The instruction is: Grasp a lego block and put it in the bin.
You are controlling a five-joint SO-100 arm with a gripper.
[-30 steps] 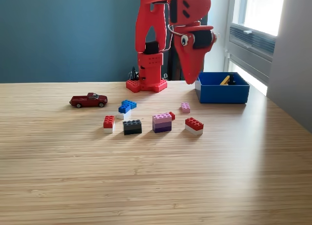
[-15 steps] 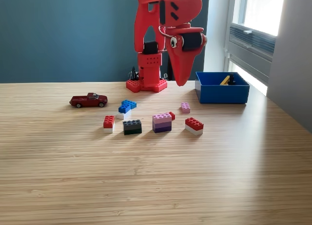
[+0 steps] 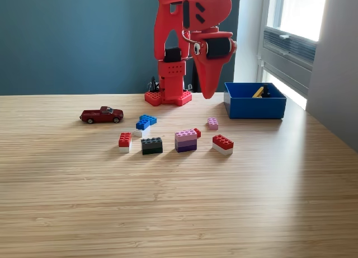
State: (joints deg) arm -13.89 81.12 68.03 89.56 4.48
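Note:
Several lego blocks lie mid-table in the exterior view: a red-and-white one [image 3: 125, 140], a black one [image 3: 151, 145], a pink-and-purple stack [image 3: 185, 140], another red-and-white one [image 3: 222, 144], a small pink one [image 3: 212, 123] and blue ones [image 3: 145, 122]. At the back right stands the blue bin [image 3: 254, 108], with a yellow piece [image 3: 258, 92] and a dark piece inside. My red gripper [image 3: 208, 94] hangs pointing down, well above the table, left of the bin and behind the blocks. Its jaws come together in one point with nothing between them.
A dark red toy car [image 3: 102, 115] sits at the left of the blocks. The arm's red base [image 3: 168, 97] stands at the back centre. A window and wall close off the exterior view's right side.
The gripper has swung to the exterior view's left, away from the bin's near-left corner, and holds almost still over the last half second. The blocks have not moved.

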